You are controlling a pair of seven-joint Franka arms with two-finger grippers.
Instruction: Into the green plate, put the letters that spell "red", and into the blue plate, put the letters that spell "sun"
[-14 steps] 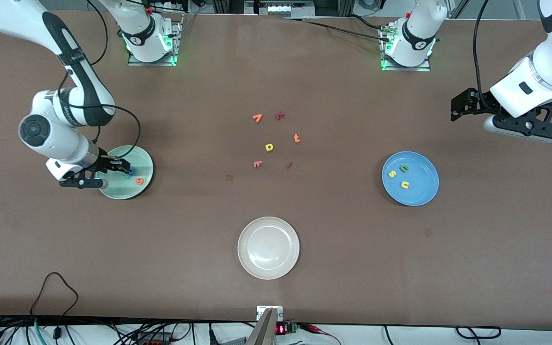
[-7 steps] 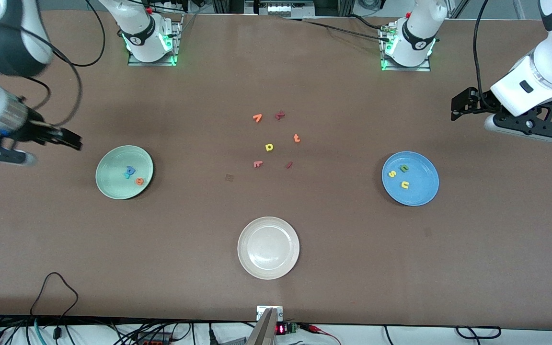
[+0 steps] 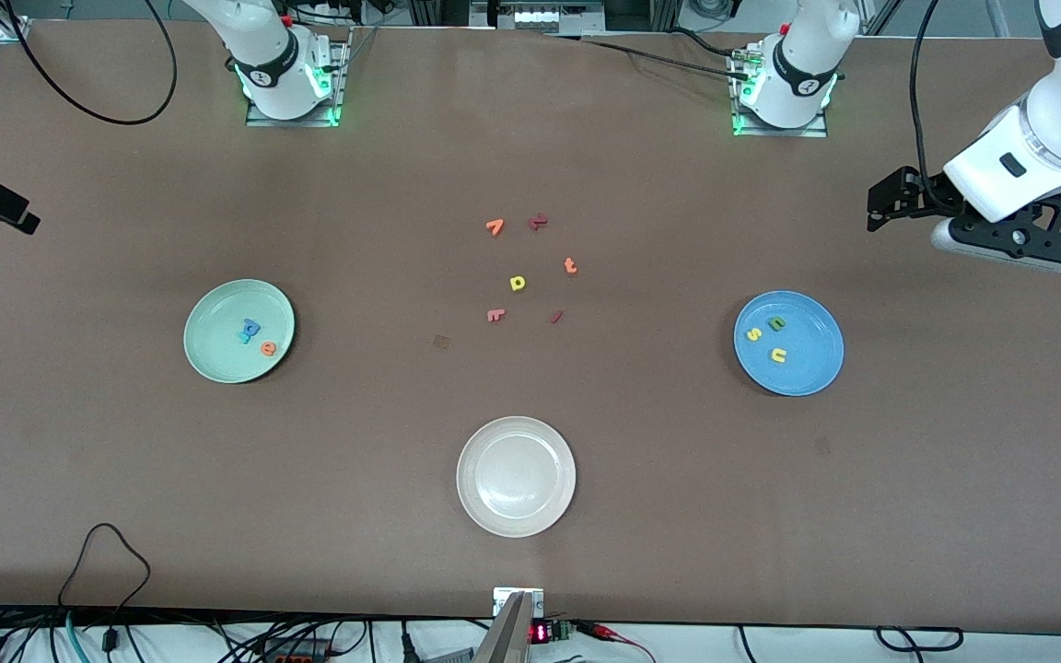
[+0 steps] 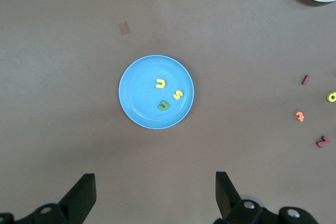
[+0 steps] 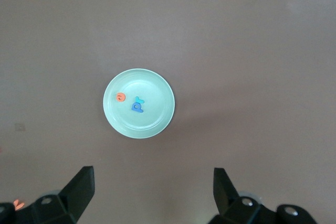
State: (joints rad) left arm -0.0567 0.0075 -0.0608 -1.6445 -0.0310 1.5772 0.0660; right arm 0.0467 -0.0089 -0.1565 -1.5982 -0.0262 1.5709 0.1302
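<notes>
The green plate (image 3: 239, 331) — round, pale mint — lies toward the right arm's end of the tabletop and carries a blue "d" (image 3: 252, 326) overlapping a teal "r" (image 3: 244, 336), with an orange "e" (image 3: 268, 348) just beside them. The blue plate (image 3: 788, 343), bright and equally round, sits toward the left arm's end holding a yellow "s" (image 3: 752, 334), a green "n" (image 3: 776, 323) and a yellow "u" (image 3: 778, 355), all apart. The right gripper (image 5: 152, 195) hangs released above the table edge; the left gripper (image 4: 155, 198) waits spread wide — both hold nothing
</notes>
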